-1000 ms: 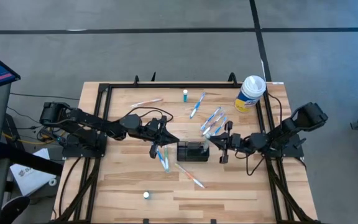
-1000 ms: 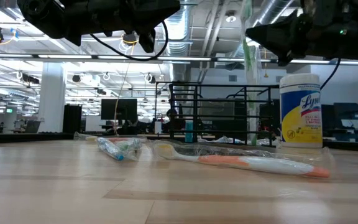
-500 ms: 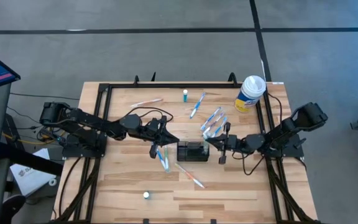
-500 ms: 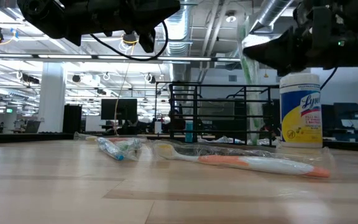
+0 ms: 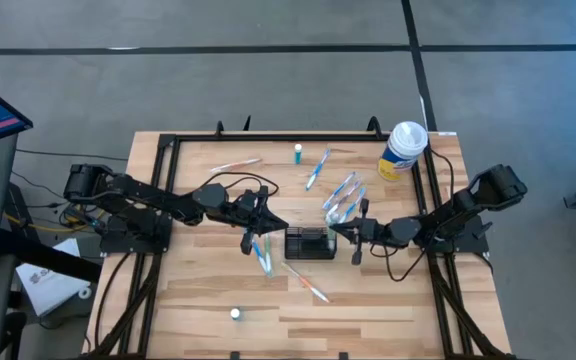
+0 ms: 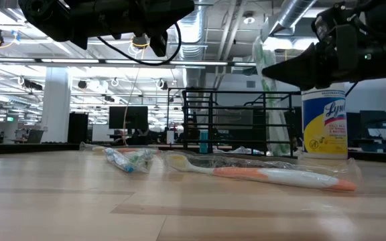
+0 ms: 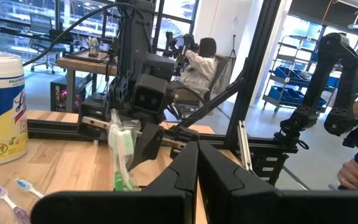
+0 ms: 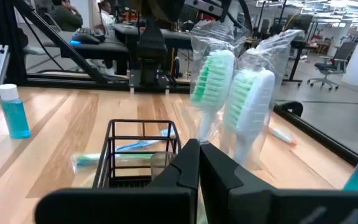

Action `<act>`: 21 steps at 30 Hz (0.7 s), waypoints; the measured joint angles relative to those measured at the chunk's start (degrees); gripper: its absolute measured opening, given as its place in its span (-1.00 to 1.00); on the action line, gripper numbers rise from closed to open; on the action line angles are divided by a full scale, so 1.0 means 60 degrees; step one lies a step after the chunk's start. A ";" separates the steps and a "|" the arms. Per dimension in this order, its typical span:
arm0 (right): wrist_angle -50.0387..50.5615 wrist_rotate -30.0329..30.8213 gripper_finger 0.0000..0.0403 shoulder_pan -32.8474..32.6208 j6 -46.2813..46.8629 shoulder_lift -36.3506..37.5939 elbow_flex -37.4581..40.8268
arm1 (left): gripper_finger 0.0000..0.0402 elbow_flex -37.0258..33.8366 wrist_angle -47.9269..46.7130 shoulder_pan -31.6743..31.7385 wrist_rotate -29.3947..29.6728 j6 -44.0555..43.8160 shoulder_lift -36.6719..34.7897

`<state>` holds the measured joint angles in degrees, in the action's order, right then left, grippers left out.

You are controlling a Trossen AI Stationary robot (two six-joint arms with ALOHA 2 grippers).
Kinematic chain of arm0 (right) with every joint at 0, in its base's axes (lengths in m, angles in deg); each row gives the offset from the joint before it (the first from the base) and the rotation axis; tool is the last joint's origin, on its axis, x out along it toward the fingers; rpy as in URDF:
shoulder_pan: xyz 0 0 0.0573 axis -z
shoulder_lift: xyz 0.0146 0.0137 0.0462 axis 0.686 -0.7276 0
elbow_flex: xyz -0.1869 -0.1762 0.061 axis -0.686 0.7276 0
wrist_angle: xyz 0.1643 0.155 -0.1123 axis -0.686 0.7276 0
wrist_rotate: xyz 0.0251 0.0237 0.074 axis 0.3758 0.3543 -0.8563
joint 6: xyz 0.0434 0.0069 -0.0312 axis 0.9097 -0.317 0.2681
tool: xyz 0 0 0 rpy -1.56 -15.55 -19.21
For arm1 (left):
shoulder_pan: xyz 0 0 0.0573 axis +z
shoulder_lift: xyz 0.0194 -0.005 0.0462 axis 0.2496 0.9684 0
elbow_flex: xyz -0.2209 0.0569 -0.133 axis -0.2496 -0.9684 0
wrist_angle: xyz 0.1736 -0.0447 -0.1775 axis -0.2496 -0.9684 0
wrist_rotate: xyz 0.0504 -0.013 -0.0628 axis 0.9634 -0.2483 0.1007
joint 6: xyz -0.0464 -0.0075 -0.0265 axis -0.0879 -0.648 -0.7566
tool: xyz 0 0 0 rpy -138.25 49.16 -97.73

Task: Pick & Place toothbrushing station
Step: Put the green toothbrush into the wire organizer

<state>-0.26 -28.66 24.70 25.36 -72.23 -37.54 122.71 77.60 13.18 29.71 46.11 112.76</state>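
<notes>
The black wire toothbrushing station [image 5: 309,243] stands on the table's middle; it also shows in the right wrist view [image 8: 138,149]. My right gripper [image 5: 341,229] is just right of it, shut on a clear plastic pack with two green-bristled toothbrushes [image 8: 229,93], which also shows in the low view [image 6: 267,94] and the left wrist view [image 7: 122,149]. My left gripper [image 5: 271,222] hovers just left of the station, shut and empty, above a wrapped toothbrush [image 5: 260,250] that lies flat on the table. My right gripper pinches the toothbrush pack between its two fingers, high on the handles [image 8: 211,138]; the fingers hide the exact spot. The fingers come level from the table's right. The brushes stand upright with the bristle heads [image 8: 213,74] up; the lower end is hidden.
A white-and-yellow wipes canister [image 5: 404,148] stands at the far right. A small blue bottle [image 5: 297,153] and several loose wrapped toothbrushes [image 5: 318,168] lie at the far side, and another toothbrush [image 5: 308,283] lies near the station. A black rail frame [image 5: 268,137] borders the table.
My right gripper has gone down, carrying the toothbrush pack upright. My left gripper has kept still.
</notes>
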 joint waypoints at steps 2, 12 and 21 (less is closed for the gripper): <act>0.0101 -0.0001 -1.00 0.0000 0.0013 0.0000 0.0000 | -0.99 0.0000 0.0000 0.0000 -0.0003 0.0002 0.0000; 0.0150 -0.0015 -1.00 -0.0040 0.0017 0.0000 0.0000 | -0.99 0.0000 0.0000 0.0000 0.0000 0.0003 0.0000; -0.0169 -0.0029 -0.88 -0.0084 -0.0138 0.0000 0.0000 | -0.99 0.0000 0.0000 0.0002 -0.0002 0.0003 0.0000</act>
<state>-1.27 -28.84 24.20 24.54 -72.23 -37.54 122.71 77.60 13.19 29.70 46.13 112.76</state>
